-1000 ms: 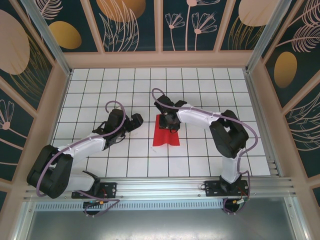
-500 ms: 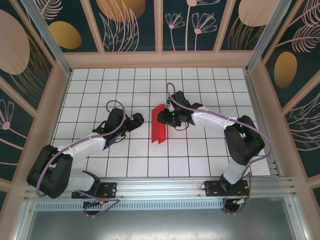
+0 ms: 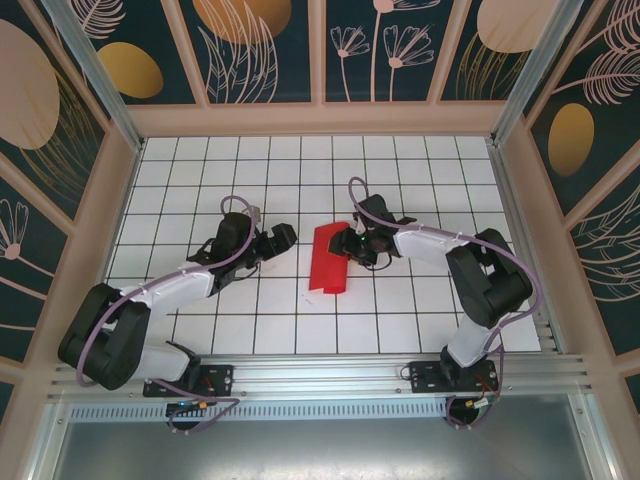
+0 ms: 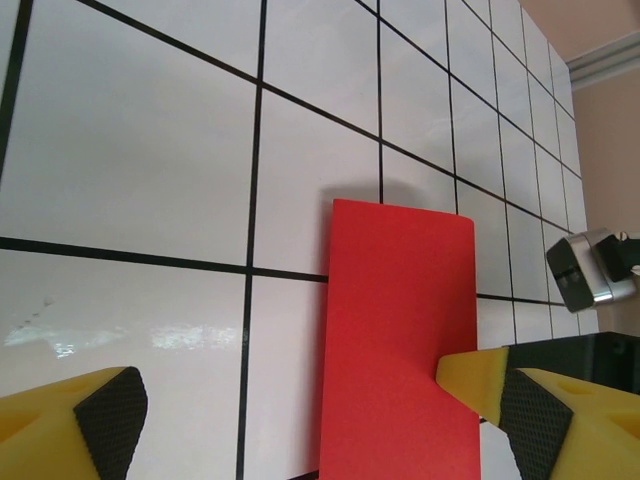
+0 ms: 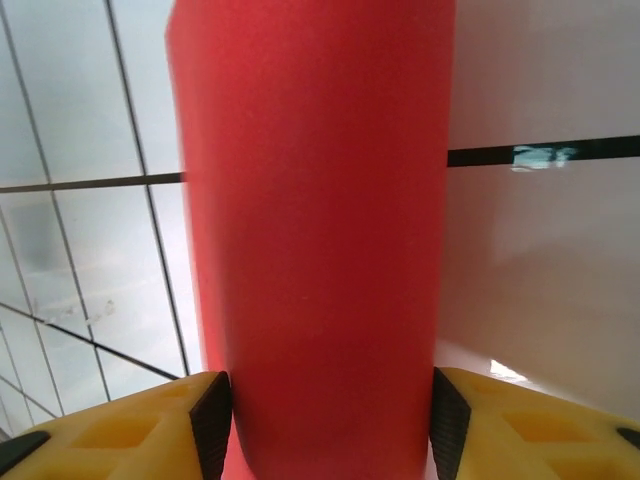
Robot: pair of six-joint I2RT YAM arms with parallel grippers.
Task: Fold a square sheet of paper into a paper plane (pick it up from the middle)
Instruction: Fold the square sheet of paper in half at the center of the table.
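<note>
The square sheet of paper (image 3: 328, 262) is bright red and doubled over into a strip on the white tiles between the two arms. My right gripper (image 3: 351, 243) is at its right far corner. In the right wrist view the rounded fold of the paper (image 5: 310, 230) bulges between the pads (image 5: 218, 410) and touches both, with the right gripper (image 5: 325, 420) set fairly wide. My left gripper (image 3: 284, 236) stands wide open just left of the sheet. In the left wrist view the paper (image 4: 400, 330) lies flat, and one yellow fingertip (image 4: 475, 385) of the right gripper overlaps its right edge.
The tiled table (image 3: 200, 180) is boxed in by a wooden frame (image 3: 320, 120) at the back and sides. A metal rail (image 3: 330, 370) with the arm bases runs along the near edge. The right arm's wrist block (image 4: 590, 270) shows beyond the paper.
The paper, folded up narrow half a second ago, has spread into a wider strip. My right gripper hardly moved and its jaws widened. My left gripper edged towards the paper.
</note>
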